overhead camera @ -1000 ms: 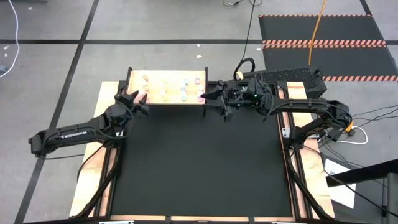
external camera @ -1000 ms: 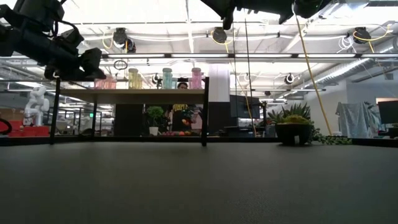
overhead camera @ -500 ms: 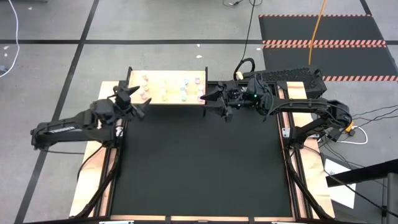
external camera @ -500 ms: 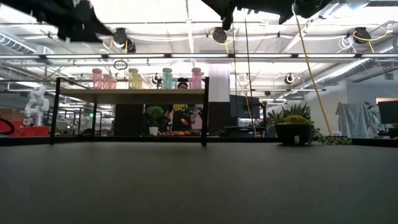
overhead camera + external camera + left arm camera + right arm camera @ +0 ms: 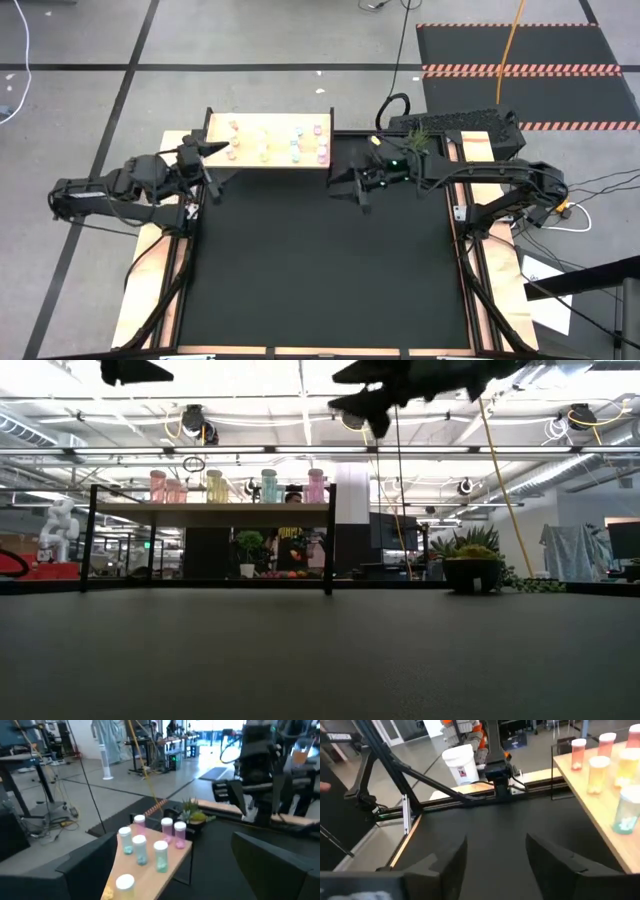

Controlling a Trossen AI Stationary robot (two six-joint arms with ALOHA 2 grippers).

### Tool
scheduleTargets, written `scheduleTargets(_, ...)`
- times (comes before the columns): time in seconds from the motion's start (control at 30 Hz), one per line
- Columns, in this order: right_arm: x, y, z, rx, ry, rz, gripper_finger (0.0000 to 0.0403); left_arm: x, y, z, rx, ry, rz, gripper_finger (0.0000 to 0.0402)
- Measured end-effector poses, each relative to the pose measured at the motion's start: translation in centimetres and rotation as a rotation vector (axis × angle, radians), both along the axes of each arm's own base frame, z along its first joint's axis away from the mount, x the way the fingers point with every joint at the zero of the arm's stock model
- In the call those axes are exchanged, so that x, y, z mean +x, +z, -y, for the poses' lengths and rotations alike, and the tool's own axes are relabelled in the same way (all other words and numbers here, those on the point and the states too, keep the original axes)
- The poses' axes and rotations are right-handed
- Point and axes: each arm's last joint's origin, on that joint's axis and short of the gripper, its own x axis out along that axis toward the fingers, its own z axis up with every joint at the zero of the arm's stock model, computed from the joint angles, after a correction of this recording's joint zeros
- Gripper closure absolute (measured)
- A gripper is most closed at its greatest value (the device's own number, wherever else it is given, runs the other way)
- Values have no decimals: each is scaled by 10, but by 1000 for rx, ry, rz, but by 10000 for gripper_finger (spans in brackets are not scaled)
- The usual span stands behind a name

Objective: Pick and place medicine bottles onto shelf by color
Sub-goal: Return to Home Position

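Low view: one shelf (image 5: pixel 210 515), five bottles (image 5: pixel 268 486)

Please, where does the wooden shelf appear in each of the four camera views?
High view: the shelf stands at the table's far edge, left half.
Low view: shelf left of centre, on black legs.
Left wrist view: shelf ahead, seen lengthwise.
Right wrist view: one shelf corner shows.
Shared landmark: the medicine bottles on it.

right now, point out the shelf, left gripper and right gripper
shelf (image 5: pixel 210 516), low view, board's front edge
left gripper (image 5: pixel 219 159), high view, between its open fingertips
right gripper (image 5: pixel 346 192), high view, between its open fingertips
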Motion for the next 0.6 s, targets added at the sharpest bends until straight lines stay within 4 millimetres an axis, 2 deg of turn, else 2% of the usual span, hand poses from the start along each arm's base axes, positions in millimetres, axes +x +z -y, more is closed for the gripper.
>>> scheduleTargets(0.1,-13,10,-11,-24,-28,-28,233,-8,14,1,-21,7,30,13)
scheduleTargets(0.2,-36,21,-26,-70,-65,-96,283,-15,21,3,-7,-12,2,54)
scheduleTargets(0.27,-53,28,-35,-149,-100,-138,320,-14,18,4,12,-24,-33,105)
scheduleTargets(0.4,-85,39,-44,-302,-194,-186,389,-8,5,5,46,-52,-90,235)
scheduleTargets(0.53,-108,39,-44,-299,-261,-152,391,1,-12,5,37,-96,-98,356)
scheduleTargets(0.6,-120,34,-45,-285,-268,-112,393,2,-20,5,34,-117,-82,389)
